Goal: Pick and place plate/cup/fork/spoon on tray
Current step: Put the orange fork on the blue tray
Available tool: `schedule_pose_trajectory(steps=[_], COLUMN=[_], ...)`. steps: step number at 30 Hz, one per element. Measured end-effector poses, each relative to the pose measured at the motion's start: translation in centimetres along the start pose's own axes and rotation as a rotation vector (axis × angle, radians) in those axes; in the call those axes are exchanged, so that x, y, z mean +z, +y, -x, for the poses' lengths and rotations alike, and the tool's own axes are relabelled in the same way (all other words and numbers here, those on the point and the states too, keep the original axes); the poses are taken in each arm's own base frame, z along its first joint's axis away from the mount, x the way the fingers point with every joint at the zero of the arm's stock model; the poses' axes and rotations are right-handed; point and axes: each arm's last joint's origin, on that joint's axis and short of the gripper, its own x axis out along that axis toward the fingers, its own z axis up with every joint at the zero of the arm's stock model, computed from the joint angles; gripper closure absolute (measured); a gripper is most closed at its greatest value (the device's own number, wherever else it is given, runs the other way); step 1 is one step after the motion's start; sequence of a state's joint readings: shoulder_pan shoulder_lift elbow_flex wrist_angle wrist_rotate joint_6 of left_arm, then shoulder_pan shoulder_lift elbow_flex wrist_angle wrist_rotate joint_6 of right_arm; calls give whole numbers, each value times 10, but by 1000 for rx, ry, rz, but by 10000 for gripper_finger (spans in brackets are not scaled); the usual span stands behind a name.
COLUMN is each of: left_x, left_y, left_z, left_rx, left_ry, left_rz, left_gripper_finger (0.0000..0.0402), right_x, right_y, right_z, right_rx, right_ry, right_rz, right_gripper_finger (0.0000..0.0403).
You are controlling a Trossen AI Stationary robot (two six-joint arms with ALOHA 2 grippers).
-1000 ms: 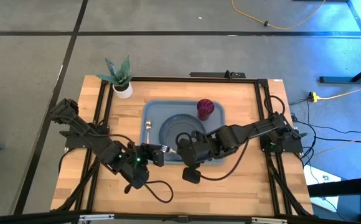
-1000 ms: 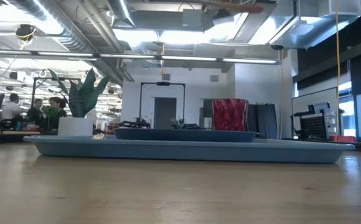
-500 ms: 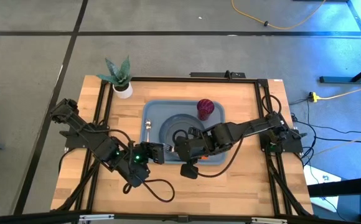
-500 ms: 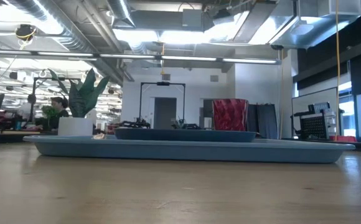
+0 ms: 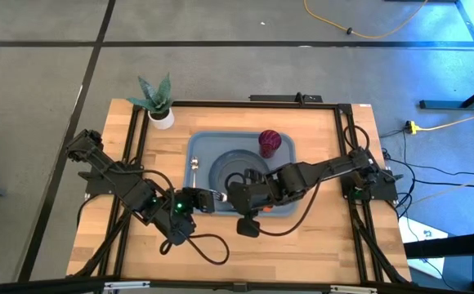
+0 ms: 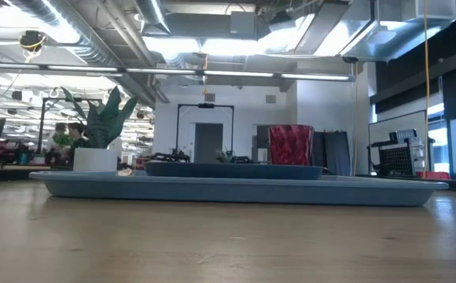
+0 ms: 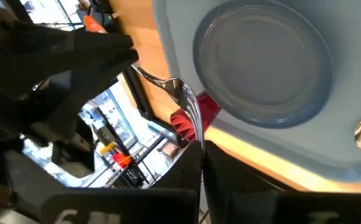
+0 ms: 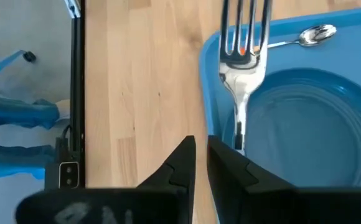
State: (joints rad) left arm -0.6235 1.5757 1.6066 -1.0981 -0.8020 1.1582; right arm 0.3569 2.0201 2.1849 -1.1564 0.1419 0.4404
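The fork [image 5: 219,194] hangs over the near left part of the tray [image 5: 200,147], spanning both grippers. My left gripper [image 5: 211,198] is shut on its tined end and my right gripper [image 5: 235,192] on its handle side. The grey-blue plate [image 5: 233,163] lies flat in the tray. The dark red cup [image 5: 270,142] stands upright at the tray's far right. The spoon [image 5: 194,167] lies along the tray's left side. In the low view the plate [image 6: 232,169] and cup [image 6: 291,145] show on the tray [image 6: 236,189], but no gripper does. My left gripper pinches the tips of the fork's tines [image 7: 195,124] between its two fingers, coming slanting down from the table's left. The fork runs on along the fingers' line, clear of the tray. My right gripper has the fork's neck just behind the head [image 8: 238,134] between its fingers, slanting down from the table's right. The fingers lie along the fork. Its handle is silver. The tines point away from the gripper, above the tray.
A white plant pot [image 5: 161,117] stands at the table's far left corner, outside the tray. A black frame rail [image 5: 135,155] runs along the table's sides. Bare wood lies near the tray's front edge [image 5: 253,245].
My right gripper has drifted a little toward the table's left, closing in on the left gripper. My left gripper has risen slightly and rolled about its own line. The fork stays lifted between them.
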Motion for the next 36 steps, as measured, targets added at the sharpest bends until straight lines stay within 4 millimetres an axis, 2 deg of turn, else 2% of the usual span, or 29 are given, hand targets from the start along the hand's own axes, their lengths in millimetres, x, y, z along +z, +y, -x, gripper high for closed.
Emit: schedule_pose_trajectory(steps=[11,19,36], left_x=[0,0,0], left_y=[-2,-2,-2], left_z=[0,0,0], left_rx=[-15,-23,-32], left_ry=[-2,-13,-26], left_rz=[37,38,36], left_gripper_finger=[401,401,401], right_x=[1,-5,-4], right_y=[-1,-5,-6], right_z=[0,1,0], right_rx=[-73,-119,-55], right_ry=[-33,13,50], right_rz=[-1,-13,-68], right_gripper_finger=[360,360,360])
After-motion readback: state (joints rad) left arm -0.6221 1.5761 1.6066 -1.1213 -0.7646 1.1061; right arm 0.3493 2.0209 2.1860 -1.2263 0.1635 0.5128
